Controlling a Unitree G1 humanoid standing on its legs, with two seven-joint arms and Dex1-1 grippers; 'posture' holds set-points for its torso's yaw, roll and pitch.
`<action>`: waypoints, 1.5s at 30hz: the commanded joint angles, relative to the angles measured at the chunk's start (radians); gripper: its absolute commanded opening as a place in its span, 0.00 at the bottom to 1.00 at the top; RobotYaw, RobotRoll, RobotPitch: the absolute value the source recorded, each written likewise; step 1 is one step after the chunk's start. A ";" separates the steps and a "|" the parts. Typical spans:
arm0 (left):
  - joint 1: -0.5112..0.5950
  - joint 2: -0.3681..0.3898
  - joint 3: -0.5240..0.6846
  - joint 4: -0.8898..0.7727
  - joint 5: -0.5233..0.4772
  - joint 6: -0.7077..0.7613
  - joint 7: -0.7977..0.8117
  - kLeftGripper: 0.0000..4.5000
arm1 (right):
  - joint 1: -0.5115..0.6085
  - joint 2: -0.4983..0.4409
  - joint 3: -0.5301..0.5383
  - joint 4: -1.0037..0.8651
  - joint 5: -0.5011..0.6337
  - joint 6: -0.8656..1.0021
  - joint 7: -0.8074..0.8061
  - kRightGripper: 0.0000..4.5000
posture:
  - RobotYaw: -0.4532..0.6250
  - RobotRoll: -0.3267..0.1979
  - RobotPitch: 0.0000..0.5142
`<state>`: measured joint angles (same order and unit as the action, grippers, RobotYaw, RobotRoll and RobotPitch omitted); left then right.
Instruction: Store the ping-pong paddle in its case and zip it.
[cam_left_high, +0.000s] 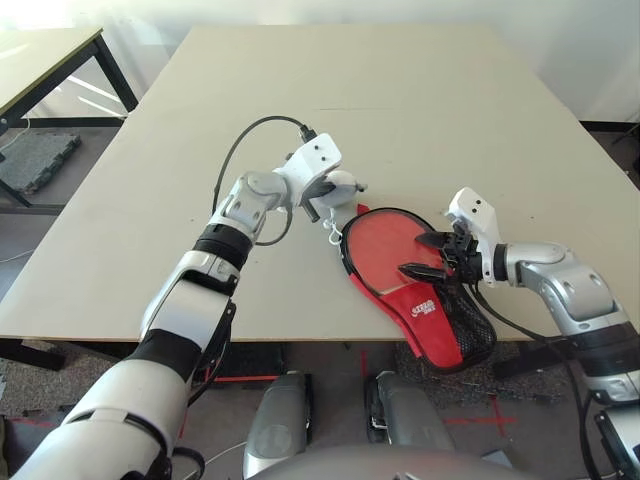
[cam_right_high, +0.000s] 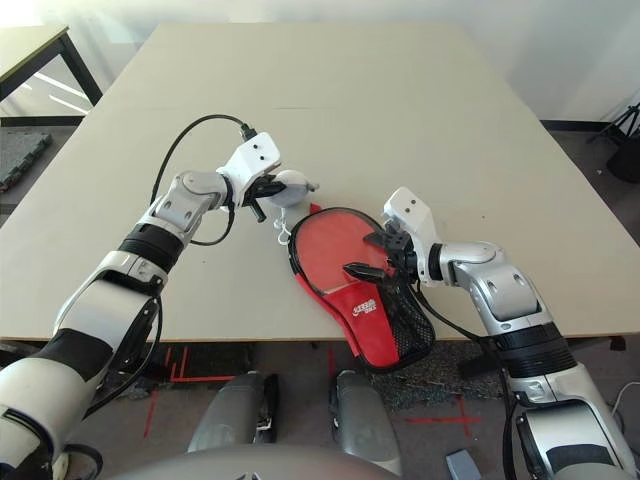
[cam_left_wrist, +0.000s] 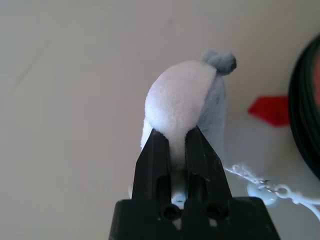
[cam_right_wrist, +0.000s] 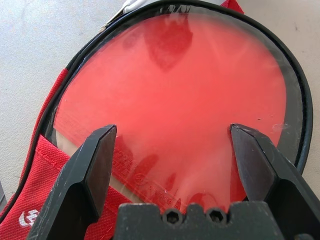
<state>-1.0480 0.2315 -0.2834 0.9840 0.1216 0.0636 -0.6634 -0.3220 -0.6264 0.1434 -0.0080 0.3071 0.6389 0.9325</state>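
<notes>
The ping-pong paddle (cam_right_wrist: 175, 100) is already lodged inside the case (cam_left_high: 440, 320) at the table's near edge, zipping judged unfinished, while the left gripper (cam_left_wrist: 176, 145) is clamped on a white-and-grey plush toy and the right gripper (cam_right_wrist: 172, 150) is held open over the clear panel.

1. We see a large beige table (cam_left_high: 400, 90) with a plain matte top running away from us toward a pale wall (cam_left_high: 560, 50).
2. At the far left stands a second table (cam_left_high: 45, 60) with a light top and black metal legs.
3. Beneath that second table a dark grey mat (cam_left_high: 38, 160) lies on the floor.
4. Bright light washes over the far end of the room, whitening the upper left corner.
5. The grey floor (cam_right_high: 300, 385) below the near table edge carries red tape marks (cam_right_high: 175, 380).
6. A black tripod leg (cam_right_high: 620, 125) shows at the right edge.
</notes>
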 joint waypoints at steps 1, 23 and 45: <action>-0.065 -0.035 0.026 0.097 0.014 -0.043 0.042 0.01 | 0.040 -0.001 0.041 0.017 -0.014 0.045 0.001 1.00 | 0.52 0.62 0.20; -0.277 -0.306 0.092 0.322 0.085 -0.269 0.437 0.01 | 0.094 0.021 0.028 -0.072 0.012 0.092 -0.038 1.00 | 0.46 0.62 0.23; -0.157 -0.376 0.059 0.319 0.125 -0.232 0.195 0.60 | 0.084 0.029 0.031 -0.062 0.011 0.088 -0.043 1.00 | 0.47 0.62 0.23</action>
<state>-1.2061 -0.1363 -0.2349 1.3114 0.2507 -0.1771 -0.4635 -0.2665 -0.6031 0.1206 -0.1137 0.3289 0.6829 0.8849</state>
